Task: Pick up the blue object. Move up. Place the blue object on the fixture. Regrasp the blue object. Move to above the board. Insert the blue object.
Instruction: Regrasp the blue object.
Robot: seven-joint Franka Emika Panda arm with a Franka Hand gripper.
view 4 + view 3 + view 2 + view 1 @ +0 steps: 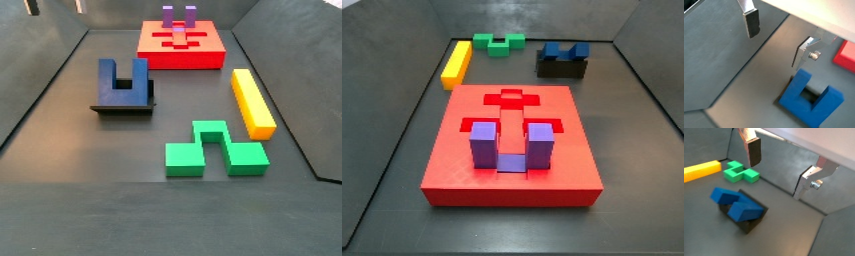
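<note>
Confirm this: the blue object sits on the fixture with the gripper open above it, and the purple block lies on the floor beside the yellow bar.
Wrong on the purple block: a side view shows it standing in the board, prongs up, not on the floor. The rest holds: the blue object rests on the fixture, the gripper is open above it, and the yellow bar lies on the floor.
</note>
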